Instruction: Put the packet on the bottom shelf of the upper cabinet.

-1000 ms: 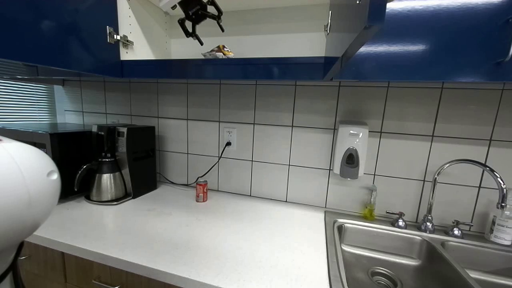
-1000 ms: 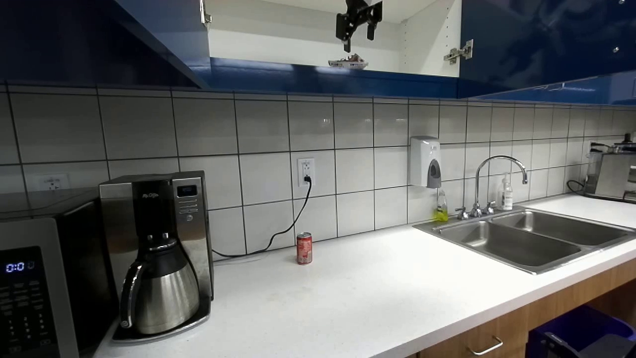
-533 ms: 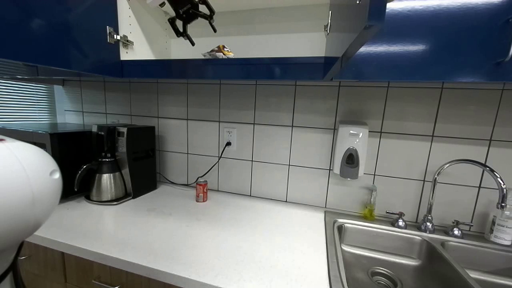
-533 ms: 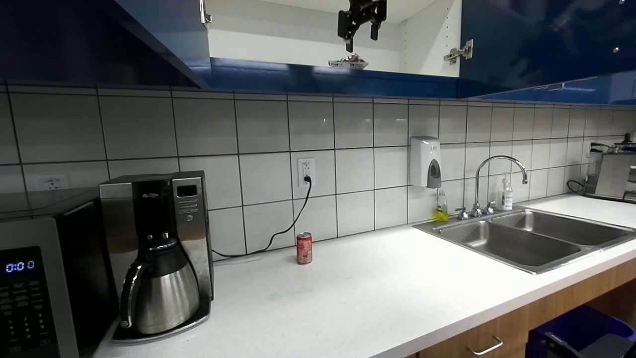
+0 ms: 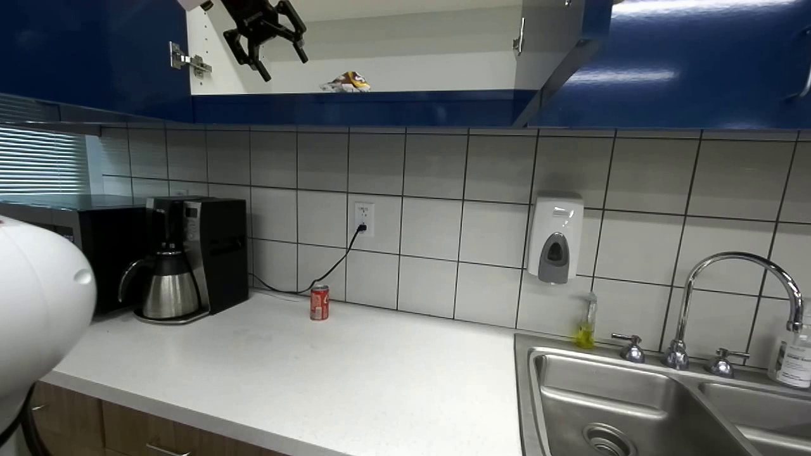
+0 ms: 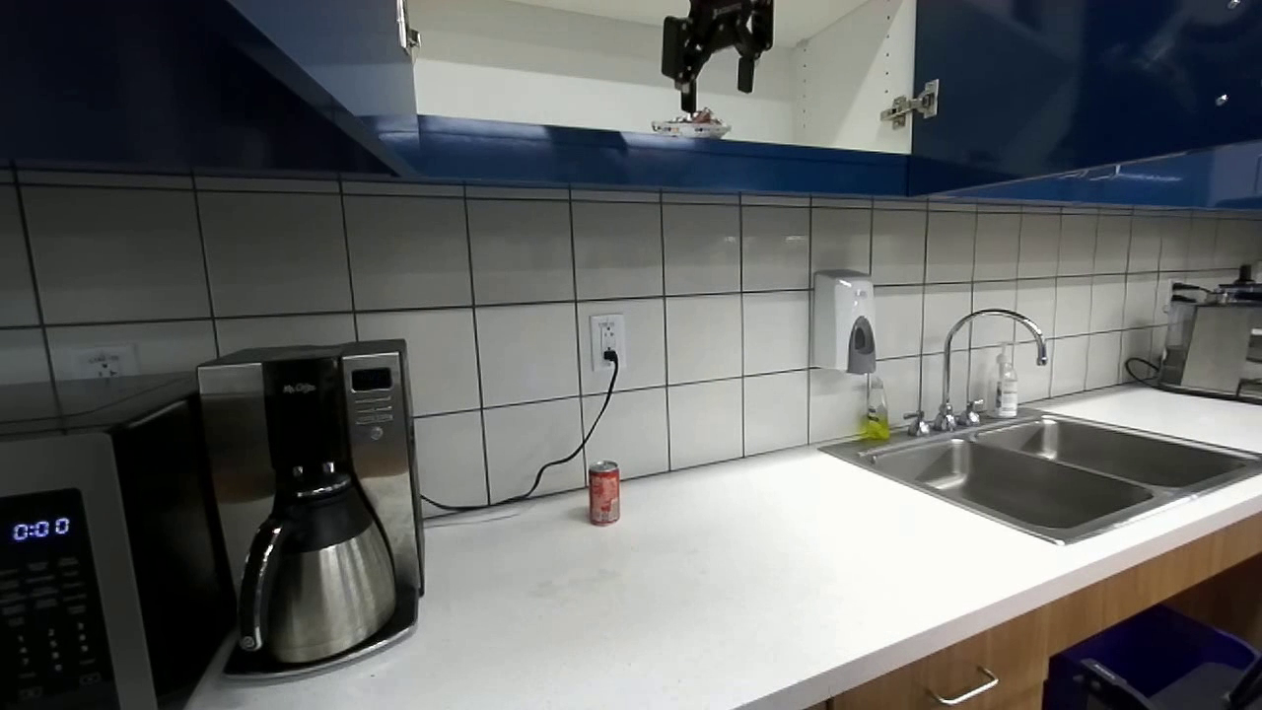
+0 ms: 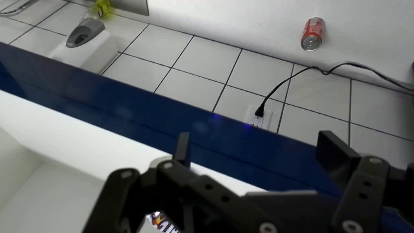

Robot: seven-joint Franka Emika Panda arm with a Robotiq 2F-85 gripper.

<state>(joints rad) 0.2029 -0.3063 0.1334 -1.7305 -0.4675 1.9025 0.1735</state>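
The packet [image 5: 347, 82] lies on the bottom shelf of the upper cabinet [image 5: 380, 107], just behind its blue front edge. It also shows in an exterior view [image 6: 694, 128] and at the bottom of the wrist view [image 7: 160, 224], partly covered by a finger there. The shelf's top face is hidden by the front edge in both exterior views. My gripper [image 5: 286, 68] is open and empty, left of the packet and apart from it. In an exterior view [image 6: 717, 97] one fingertip overlaps the packet. In the wrist view the gripper [image 7: 255, 145] has its fingers wide apart.
Open cabinet doors [image 5: 564, 57] flank the opening on both sides, with a hinge [image 5: 190, 60] at one side wall. Below are the red can [image 5: 319, 303], coffee maker [image 6: 311, 513], soap dispenser [image 5: 556, 237], faucet [image 5: 728, 266] and sink [image 5: 595, 392].
In an exterior view my open gripper has moved left, away from the packet, and slightly lower. In both exterior views the packet stays in place.
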